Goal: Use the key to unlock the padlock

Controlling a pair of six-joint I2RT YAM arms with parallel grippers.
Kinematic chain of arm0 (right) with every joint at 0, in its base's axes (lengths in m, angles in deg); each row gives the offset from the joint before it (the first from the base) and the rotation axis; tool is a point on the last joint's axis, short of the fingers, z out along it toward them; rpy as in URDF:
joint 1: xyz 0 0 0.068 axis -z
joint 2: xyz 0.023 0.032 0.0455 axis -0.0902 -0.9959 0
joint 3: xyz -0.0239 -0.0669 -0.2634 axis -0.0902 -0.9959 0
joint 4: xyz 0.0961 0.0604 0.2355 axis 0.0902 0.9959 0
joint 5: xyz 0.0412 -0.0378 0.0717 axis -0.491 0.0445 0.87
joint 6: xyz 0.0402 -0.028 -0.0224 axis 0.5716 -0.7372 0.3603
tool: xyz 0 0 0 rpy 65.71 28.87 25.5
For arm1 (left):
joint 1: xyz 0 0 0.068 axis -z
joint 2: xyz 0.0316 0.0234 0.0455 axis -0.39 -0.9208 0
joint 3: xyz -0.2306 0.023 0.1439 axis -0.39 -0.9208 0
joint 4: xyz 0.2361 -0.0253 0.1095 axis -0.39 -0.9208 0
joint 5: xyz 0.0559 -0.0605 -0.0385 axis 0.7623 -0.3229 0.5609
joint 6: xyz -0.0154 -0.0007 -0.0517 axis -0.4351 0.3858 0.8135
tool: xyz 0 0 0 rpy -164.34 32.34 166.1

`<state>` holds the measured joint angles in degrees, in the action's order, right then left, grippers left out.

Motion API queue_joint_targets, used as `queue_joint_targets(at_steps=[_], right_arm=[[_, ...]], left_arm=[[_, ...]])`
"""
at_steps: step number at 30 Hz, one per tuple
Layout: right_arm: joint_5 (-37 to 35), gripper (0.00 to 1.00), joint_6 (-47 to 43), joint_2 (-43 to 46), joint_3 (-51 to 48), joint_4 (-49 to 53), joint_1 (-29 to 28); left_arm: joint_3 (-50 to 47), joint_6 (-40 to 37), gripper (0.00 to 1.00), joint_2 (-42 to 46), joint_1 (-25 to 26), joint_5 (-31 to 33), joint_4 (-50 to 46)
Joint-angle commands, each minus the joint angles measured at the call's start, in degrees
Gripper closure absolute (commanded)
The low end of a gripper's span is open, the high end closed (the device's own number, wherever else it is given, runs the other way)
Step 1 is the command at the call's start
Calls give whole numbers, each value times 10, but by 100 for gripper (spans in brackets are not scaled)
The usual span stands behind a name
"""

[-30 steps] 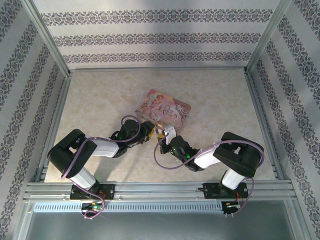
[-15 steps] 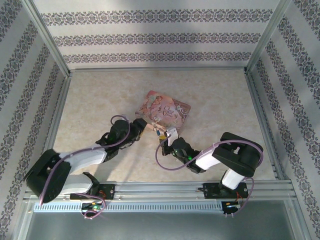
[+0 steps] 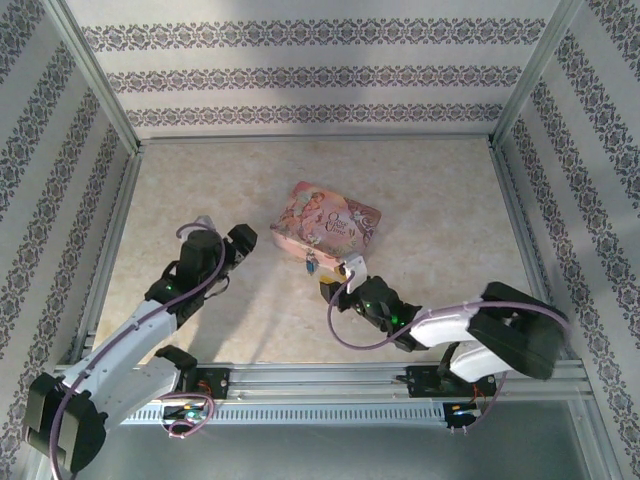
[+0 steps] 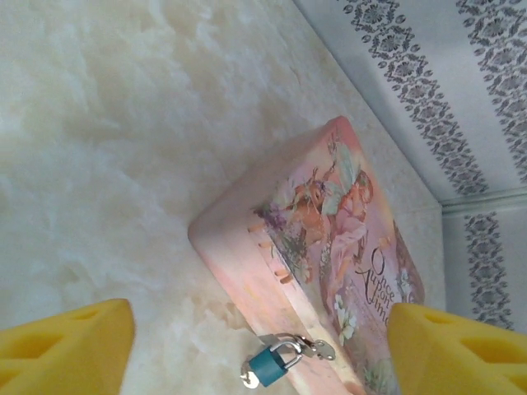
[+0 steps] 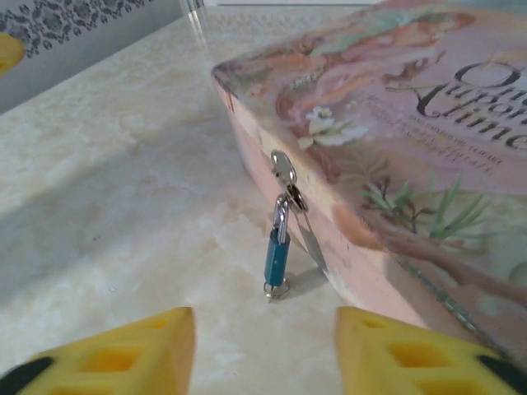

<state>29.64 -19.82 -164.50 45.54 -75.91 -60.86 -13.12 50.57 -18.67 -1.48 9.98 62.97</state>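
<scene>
The padlock (image 5: 277, 256) hung upright from the hasp on the near wall of the pink box (image 5: 387, 99), long axis vertical. A small silvery piece at its lower end, apparently the key (image 5: 276, 289), just touched the tabletop (image 5: 123, 189). The right claw (image 5: 265, 333), jaws parted and empty, lay low and near, directly facing the lock with bare tabletop between. The left claw (image 4: 259, 325), spread wide and also empty, stood farther off to the left, so the right arm was judged better placed, with only the box wall crowding the lock.
</scene>
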Motion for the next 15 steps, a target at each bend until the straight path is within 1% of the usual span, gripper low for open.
queue_joint_targets(at_steps=[1, 2, 4, 7, 8, 11, 15], right_arm=[[26, 44, 36, 77, 16, 125, 13], [45, 41, 65, 104, 22, 168, 29], [104, 36, 116, 144, 27, 215, 69], [195, 28, 191, 190, 16, 239, 129], [220, 24, 212, 201, 13, 246, 144], [266, 13, 241, 220, 10, 264, 158], [295, 6, 281, 211, 12, 257, 159]], left_arm=[[44, -95, 15, -33, -43, -64, -49], [57, -111, 14, -51, -60, -92, -47], [83, -143, 11, -99, -88, -139, -42], [137, -190, 8, -184, -124, -220, -34], [156, -201, 5, -215, -134, -253, -24], [216, -234, 1, -300, -137, -308, -16], [298, -262, 1, -408, -135, -384, -34]])
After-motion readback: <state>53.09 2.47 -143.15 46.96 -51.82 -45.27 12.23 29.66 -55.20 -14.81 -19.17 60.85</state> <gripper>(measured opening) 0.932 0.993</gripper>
